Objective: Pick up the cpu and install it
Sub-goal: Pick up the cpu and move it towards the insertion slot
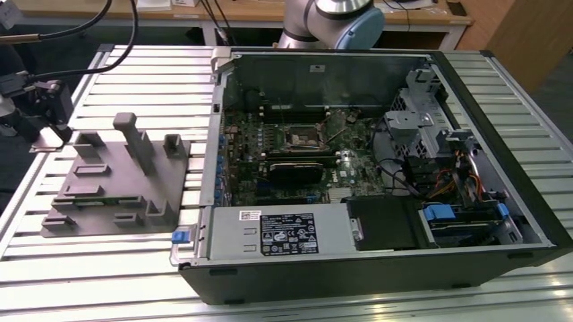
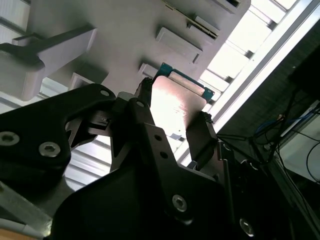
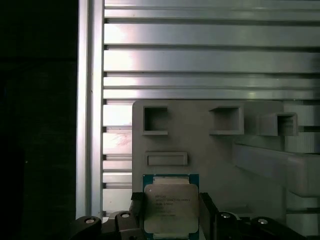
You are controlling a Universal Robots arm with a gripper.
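The gripper [image 2: 174, 107] is clasping the cpu [image 3: 170, 207] by two opposite edges, flat silver top facing the wrist, over the grey fixture [image 3: 215, 155], well apart from the computer case's socket [image 1: 300, 137] toward the exterior view's right.

Grey fixture [image 1: 107, 184] lies beside open computer case [image 1: 376, 275] on slatted table [image 1: 90, 268]

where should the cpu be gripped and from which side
Grip the small flat square silver-topped cpu by two opposite thin edges, probably coming from above its face. The flat metal top offers nothing to pinch, while the straight parallel edges do. In the first wrist view the black fingers sit against those edges, over the grey moulded fixture.
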